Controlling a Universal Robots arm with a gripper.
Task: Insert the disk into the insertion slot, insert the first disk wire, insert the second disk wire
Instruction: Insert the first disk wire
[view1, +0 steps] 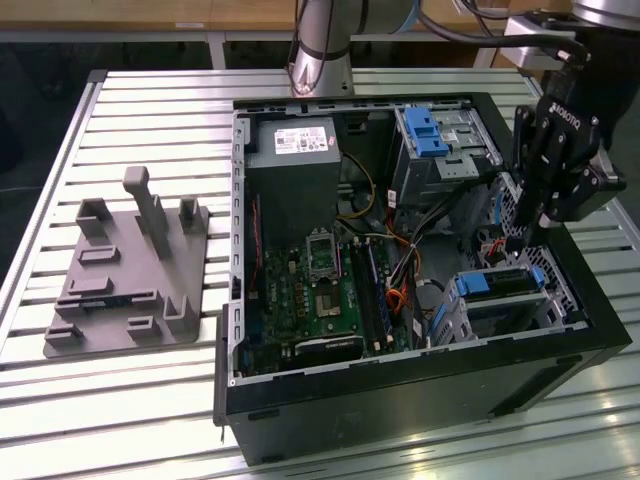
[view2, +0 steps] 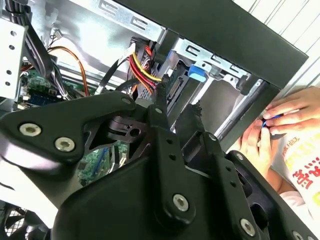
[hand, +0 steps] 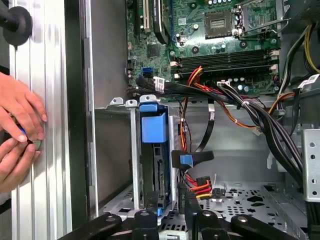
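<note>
The disk (view1: 497, 283), silver in a bright blue caddy, sits inside the insertion slot (view1: 556, 303), a silver perforated cage at the open computer case's near corner on the exterior view's right. The first wrist view shows the disk (hand: 153, 150) edge-on within the cage (hand: 117, 165). Beside it hang a black connector with a blue tab (hand: 186, 160) and a red-and-yellow wired connector (hand: 199, 183). My gripper (view1: 522, 240) hovers just above the cage. Its fingers stand apart in both wrist views (view2: 178, 102) (hand: 170, 207), open with nothing between them, close to the loose connectors.
The black case (view1: 400, 400) lies open on a slatted metal table (view1: 150, 100). A taller grey bay with a blue latch (view1: 428, 130) stands at the back. A grey plastic fixture (view1: 130, 270) rests on the exterior view's left. A person's hands (hand: 20, 125) rest on the table beside the case.
</note>
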